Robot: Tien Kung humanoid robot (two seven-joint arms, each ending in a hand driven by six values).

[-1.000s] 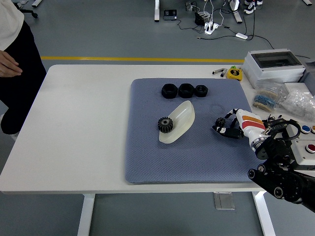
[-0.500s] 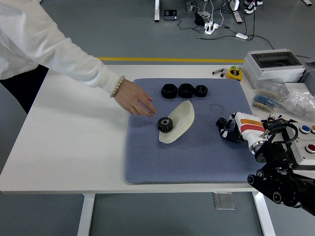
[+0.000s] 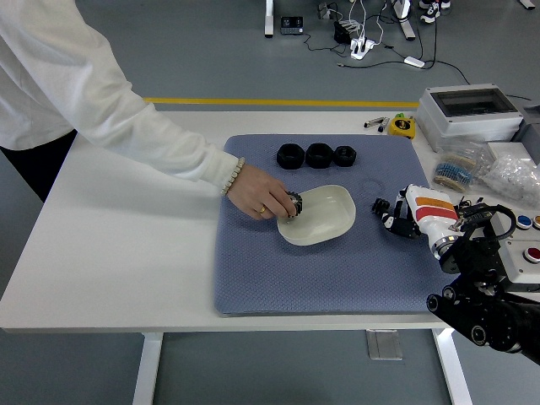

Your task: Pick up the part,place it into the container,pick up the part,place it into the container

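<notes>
right hand (image 3: 390, 218) curled on a small gear, low over the mat's (image 3: 253, 278) right side | person's hand (image 3: 263, 201) grips a gear (image 3: 293, 205) at the bowl's (image 3: 325, 221) left rim | three black parts (image 3: 317, 155) behind bowl

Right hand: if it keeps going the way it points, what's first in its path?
The right hand points left across the blue mat. The white bowl looks first in line; then the person's hand on the gear. Depth unclear.
</notes>
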